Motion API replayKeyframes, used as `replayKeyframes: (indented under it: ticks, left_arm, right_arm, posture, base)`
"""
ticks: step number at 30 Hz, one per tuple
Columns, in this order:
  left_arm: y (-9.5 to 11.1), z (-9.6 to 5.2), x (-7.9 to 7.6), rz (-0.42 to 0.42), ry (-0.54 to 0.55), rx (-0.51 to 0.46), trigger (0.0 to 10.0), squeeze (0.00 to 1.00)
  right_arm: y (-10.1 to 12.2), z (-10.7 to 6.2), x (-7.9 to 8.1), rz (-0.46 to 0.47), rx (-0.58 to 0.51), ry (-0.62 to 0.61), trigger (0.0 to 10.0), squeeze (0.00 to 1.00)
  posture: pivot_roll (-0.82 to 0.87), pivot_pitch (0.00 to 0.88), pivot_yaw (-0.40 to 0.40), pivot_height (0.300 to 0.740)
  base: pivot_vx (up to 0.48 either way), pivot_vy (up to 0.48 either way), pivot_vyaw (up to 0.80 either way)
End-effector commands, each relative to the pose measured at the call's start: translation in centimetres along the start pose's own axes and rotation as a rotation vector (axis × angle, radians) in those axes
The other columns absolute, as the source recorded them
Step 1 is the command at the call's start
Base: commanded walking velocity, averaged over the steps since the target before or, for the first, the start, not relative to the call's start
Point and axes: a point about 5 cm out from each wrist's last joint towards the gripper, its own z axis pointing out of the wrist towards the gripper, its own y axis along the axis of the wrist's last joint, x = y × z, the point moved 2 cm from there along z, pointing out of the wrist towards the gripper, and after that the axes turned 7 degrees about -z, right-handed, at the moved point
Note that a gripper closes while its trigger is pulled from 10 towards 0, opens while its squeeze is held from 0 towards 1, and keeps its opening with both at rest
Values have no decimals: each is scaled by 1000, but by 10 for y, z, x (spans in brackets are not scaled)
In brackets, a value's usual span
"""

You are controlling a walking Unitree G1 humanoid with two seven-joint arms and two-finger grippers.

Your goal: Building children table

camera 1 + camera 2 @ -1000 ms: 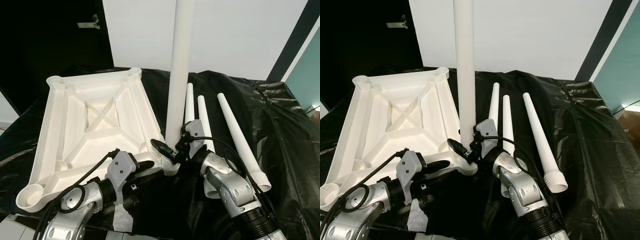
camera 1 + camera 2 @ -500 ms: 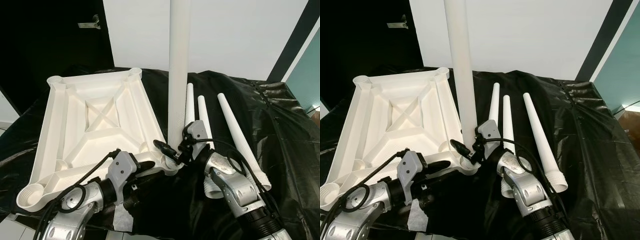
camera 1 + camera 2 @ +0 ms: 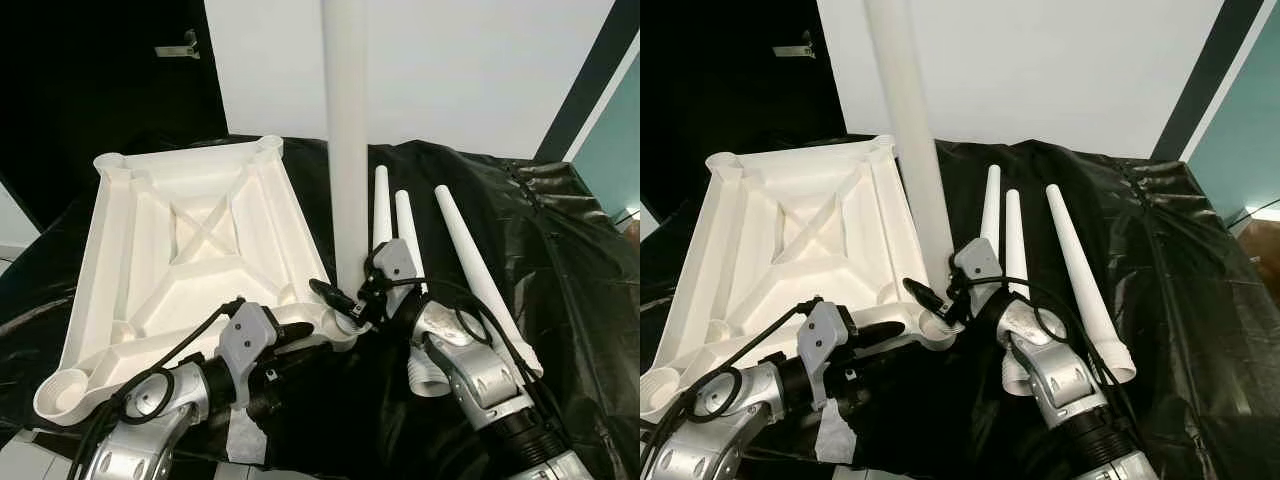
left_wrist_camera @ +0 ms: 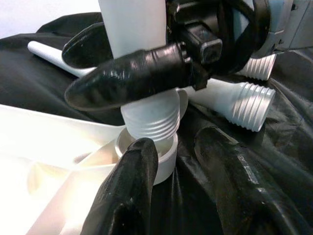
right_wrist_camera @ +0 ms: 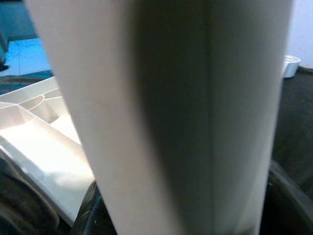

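The white table top [image 3: 190,250] lies upside down on a black cloth. My right gripper [image 3: 345,292] is shut on a long white table leg [image 3: 345,150] and holds it nearly upright, top leaning slightly left. The leg's threaded end [image 4: 151,122] rests in the mouth of the near corner socket [image 4: 164,164], with its threads showing above the rim. At that corner my left gripper [image 4: 178,142] is open, both fingers in the air just short of the socket, above the cloth.
Three spare white legs [image 3: 380,210] [image 3: 405,235] [image 3: 475,270] lie side by side on the black cloth [image 3: 560,270] right of the socket, close to my right arm. Other corner sockets [image 3: 55,388] [image 3: 268,145] stand open. A white wall rises behind.
The leg's top has swung left, from leaning right to leaning slightly left, and its threaded end has settled closer over the socket. The left gripper has stayed by the corner.
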Motion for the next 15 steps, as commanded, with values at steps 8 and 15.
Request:
replayKeyframes:
  ticks: [8, 15]
  left_arm:
    - [0, -1, 0, -7, 13, 8, 10000, 0]
    - [1, -3, -4, -16, -9, 15, 10000, 0]
  right_arm:
    - [-7, 7, 16, 57, -11, 57, 10000, 0]
    - [-3, 15, 23, 56, -48, 106, 10000, 0]
  posture:
    - [88, 0, -15, 740]
    - [99, 0, -20, 740]
  base:
    - [0, 0, 0]
    - [0, 0, 0]
